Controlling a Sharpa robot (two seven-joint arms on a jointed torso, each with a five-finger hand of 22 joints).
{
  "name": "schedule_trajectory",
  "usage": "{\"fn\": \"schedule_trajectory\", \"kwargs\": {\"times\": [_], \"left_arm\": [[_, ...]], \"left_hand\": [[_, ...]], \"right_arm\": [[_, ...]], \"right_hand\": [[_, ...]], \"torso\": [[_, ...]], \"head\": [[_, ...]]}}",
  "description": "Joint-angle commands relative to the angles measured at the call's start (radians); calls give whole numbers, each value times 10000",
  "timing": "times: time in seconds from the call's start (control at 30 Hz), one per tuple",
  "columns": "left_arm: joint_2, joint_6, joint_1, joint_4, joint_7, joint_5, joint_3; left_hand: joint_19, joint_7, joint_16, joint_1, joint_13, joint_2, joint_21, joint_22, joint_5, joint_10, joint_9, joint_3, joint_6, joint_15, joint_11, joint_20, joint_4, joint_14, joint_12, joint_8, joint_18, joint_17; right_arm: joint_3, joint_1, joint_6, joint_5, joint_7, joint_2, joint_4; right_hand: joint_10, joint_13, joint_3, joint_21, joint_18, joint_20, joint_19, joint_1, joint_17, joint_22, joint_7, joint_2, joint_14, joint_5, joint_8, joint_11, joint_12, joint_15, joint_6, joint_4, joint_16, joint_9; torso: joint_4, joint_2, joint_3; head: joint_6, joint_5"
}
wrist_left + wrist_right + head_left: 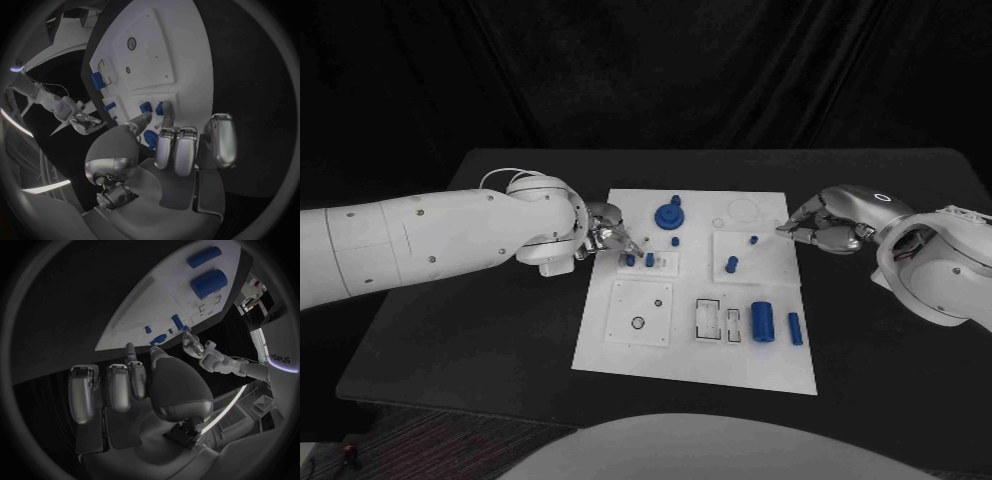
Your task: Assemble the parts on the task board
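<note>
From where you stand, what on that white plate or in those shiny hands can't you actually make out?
- Left robot hand: head view, its fingertips overlap the small blue parts; whether it touches or pinches one is unclear.
- Right robot hand: curled at the task board edge; its inner side is turned away.
- Outlines by the large blue cylinder: too small to read.

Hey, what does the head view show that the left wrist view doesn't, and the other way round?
Head view alone: the whole task board on the black table, with the blue gear-like part at its far end and the big blue cylinder. Left wrist view alone: a close-up of the left hand's fingertips by a small blue part. Both: the board, blue parts, and the right hand off the board's edge.
</note>
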Motion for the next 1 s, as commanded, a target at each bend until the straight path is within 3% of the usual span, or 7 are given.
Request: {"fn": "schedule_trajectory", "kwargs": {"times": [0.03,0.2,0.37,0.57,0.8,0.93,1.0], "left_arm": [[47,172,-66,-17,7,35,-37],[55,124,-68,-59,-9,35,-37],[52,122,-69,-121,-98,35,-37],[-8,-132,-70,-153,-130,35,-37],[-236,-1219,-53,-85,317,35,-33],[-352,-2181,29,-71,1203,35,-31],[-367,-3044,91,-121,2172,35,-31]], "left_hand": [[-48,136,27,-512,2631,-306,-73,1828,-218,1046,-416,-866,-15,83,98,83,583,1045,28,-371,137,2635],[-50,95,27,-535,2631,-265,-59,1832,-220,1046,-678,-1813,349,83,86,120,1217,1045,28,-405,142,2635],[-49,11,27,-313,2631,-142,-52,1833,-216,1046,-503,-2213,610,37,23,95,1456,1045,28,-143,145,2635],[-23,-105,27,241,2631,124,-21,1838,-214,1046,552,-3116,491,-65,-96,0,1974,1045,28,729,139,2635],[175,-207,27,734,2631,249,184,1904,-221,1046,2041,-4196,65,-155,-182,-91,2591,1045,28,1896,91,2635],[299,-256,27,796,2631,318,316,1948,-218,1046,2514,-4758,-40,-201,-233,-136,2730,1045,28,2292,59,2635],[320,-271,27,792,2631,377,337,1955,-217,1046,2632,-4946,-77,-216,-240,-148,2745,1045,28,2388,53,2635]], "right_arm": [[6,-27,62,-29,-80,-7,7],[6,-27,72,-29,-79,-6,9],[6,-27,77,-29,-76,-5,15],[6,-27,71,-29,-67,-15,23],[6,-27,57,-29,-59,-45,34],[6,-27,47,-29,-64,-54,31],[6,-27,36,-29,-67,-59,30]], "right_hand": [[3,-28,-39,-46,-9,71,877,115,609,2543,-27,15,691,50,-56,57,-59,67,69,11,-49,-12],[3,-28,-39,-46,-9,71,877,115,609,2543,-27,15,691,50,-56,57,-59,67,69,11,-49,-12],[3,-28,-39,-46,-9,71,877,115,609,2543,-27,15,691,50,-56,57,-59,67,69,11,-49,-12],[-3,-46,-40,-60,-5,71,869,123,600,2538,-27,13,690,53,-57,56,-77,67,71,7,-53,-13],[-1,-44,-41,-59,-5,71,870,126,600,2538,-27,12,690,53,-58,56,-75,67,72,7,-53,-14],[-2,-48,-42,-55,-6,71,872,126,606,2540,-27,12,691,53,-59,56,-80,67,72,7,-50,-14],[-4,-53,-43,-50,-8,71,875,126,601,2542,-27,12,690,53,-59,57,-84,67,73,8,-53,-15]], "torso": [[3,3,-3],[-2,5,0],[-9,9,0],[-5,6,6],[-2,2,6],[-7,3,2],[-6,1,-3]], "head": [[-2,-14],[-2,-10],[-2,-7],[-2,-41],[-2,-79],[-2,-66],[-2,-86]]}}
